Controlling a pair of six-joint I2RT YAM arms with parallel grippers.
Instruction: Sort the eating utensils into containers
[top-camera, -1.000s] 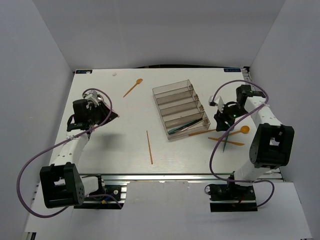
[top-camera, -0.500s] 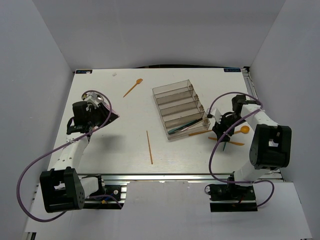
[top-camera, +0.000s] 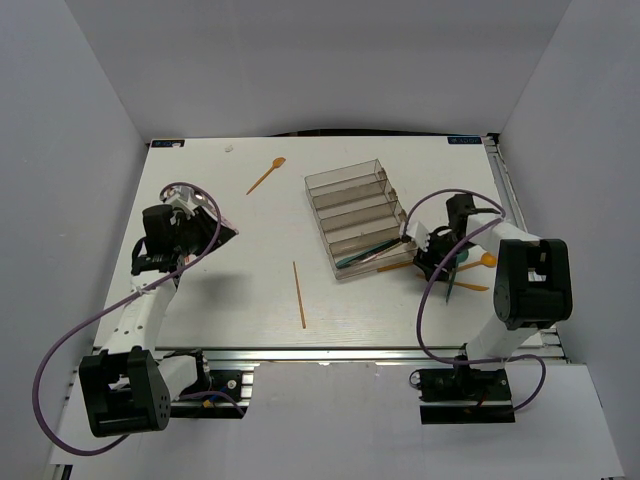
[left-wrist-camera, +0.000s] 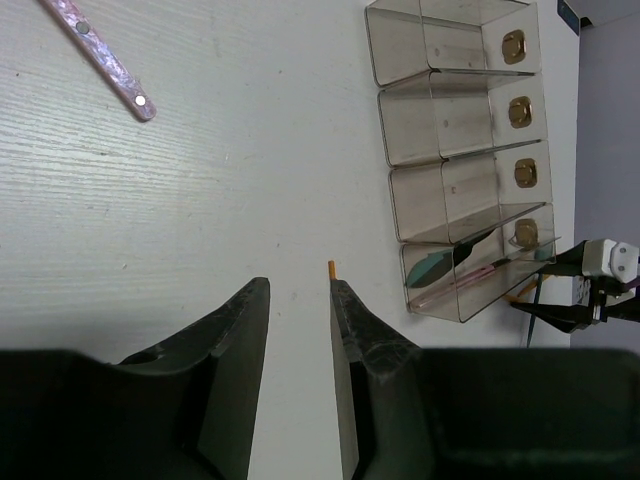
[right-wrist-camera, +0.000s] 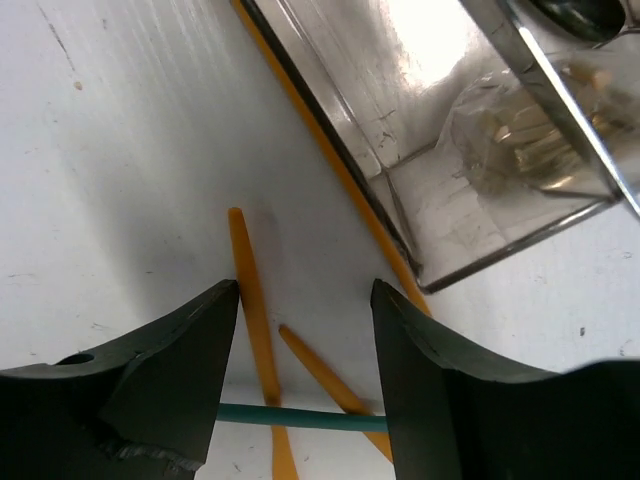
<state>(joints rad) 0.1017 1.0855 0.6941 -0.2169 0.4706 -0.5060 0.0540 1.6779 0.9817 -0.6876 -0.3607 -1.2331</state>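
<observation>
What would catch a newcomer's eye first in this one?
The clear stepped tray sits mid-table, with utensils only in its nearest compartment. Right beside it, the right arm's open fingers hover over a heap of orange and teal utensils. A lone orange stick lies on the table nearer the arms.

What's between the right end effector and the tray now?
In the right wrist view, a long orange utensil lies along the tray wall, ahead of the right end effector. Two shorter orange handles and a teal handle lie nearer it.

The tray (right-wrist-camera: 480, 130) wall stands just beside the right gripper (right-wrist-camera: 305, 295); open table (top-camera: 240, 290) stretches left of the tray.
</observation>
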